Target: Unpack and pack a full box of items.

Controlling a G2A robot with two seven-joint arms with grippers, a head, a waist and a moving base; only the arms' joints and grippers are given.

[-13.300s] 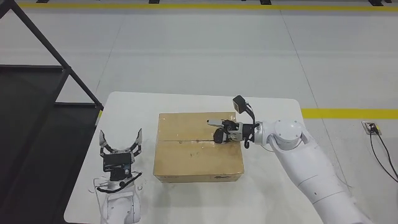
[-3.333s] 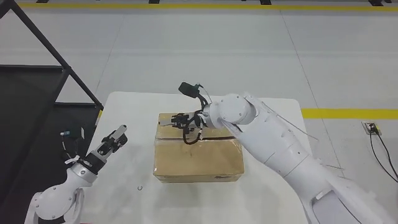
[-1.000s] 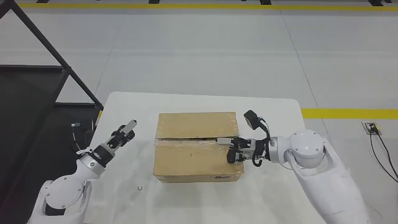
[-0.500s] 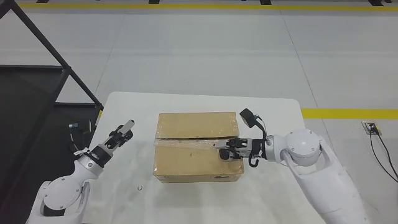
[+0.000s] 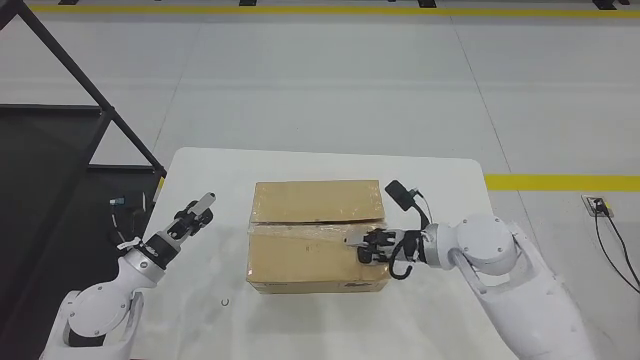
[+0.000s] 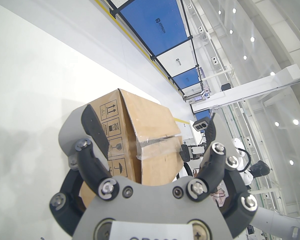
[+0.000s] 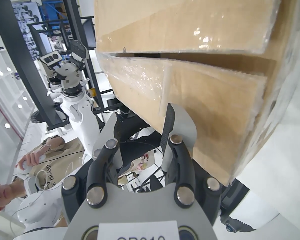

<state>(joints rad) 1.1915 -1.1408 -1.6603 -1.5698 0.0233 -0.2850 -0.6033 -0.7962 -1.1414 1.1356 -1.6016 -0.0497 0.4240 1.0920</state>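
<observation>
The box (image 5: 315,230) sits shut in the middle of the white surface (image 5: 210,175). Its two top flaps meet at a long seam under clear tape (image 7: 140,76), with a thin gap showing between them. The right gripper (image 5: 366,241) is at the box's right end, low over the near flap just beside the seam. Its fingers (image 7: 168,123) are parted with nothing between them, one close against the taped cardboard. The left gripper (image 5: 203,207) hangs over the surface well left of the box, pointed at it, its fingers spread wide and empty.
</observation>
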